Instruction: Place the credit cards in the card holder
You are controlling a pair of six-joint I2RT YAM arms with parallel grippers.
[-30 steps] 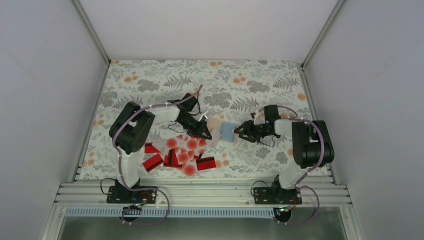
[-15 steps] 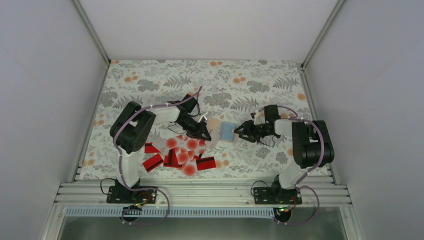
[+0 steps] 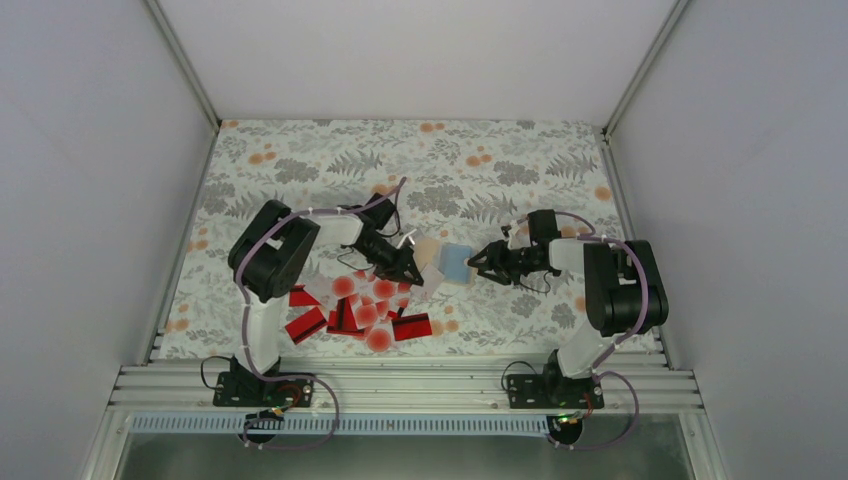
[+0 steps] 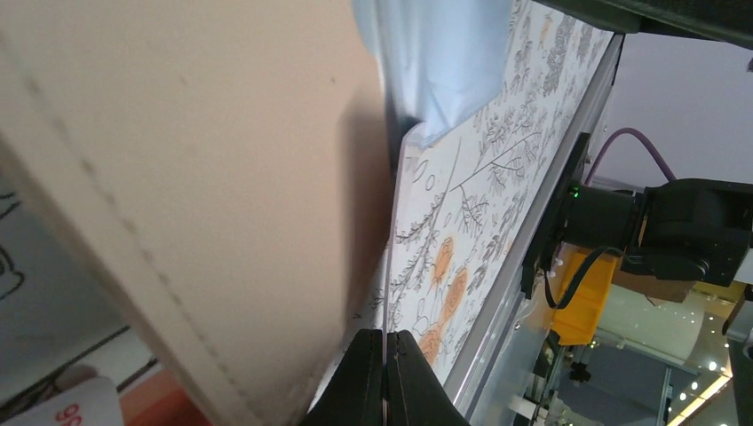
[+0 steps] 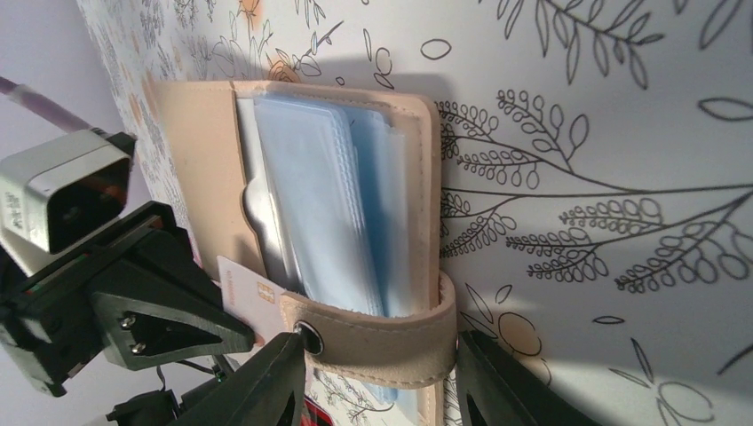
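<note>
The card holder (image 3: 455,262) lies open on the floral mat, tan outside with blue-grey sleeves (image 5: 320,204) inside. My right gripper (image 5: 382,390) is part open across its snap strap (image 5: 373,333), one finger at each end. My left gripper (image 4: 386,351) is shut on a white credit card (image 5: 241,286) with a gold chip, seen edge-on in the left wrist view. That card sits at the holder's near edge, beside the strap's snap. The holder's tan cover (image 4: 178,177) fills much of the left wrist view. The other credit cards (image 3: 365,305), red ones and white ones with red dots, lie heaped in front of the left arm.
The floral mat (image 3: 300,160) covers the table between white walls. An aluminium rail (image 3: 400,385) runs along the near edge by both arm bases. The two grippers (image 3: 410,270) (image 3: 478,262) face each other closely across the holder.
The left arm's elbow has swung a little to the right and its gripper has shifted slightly. The right arm and the holder have stayed put.
</note>
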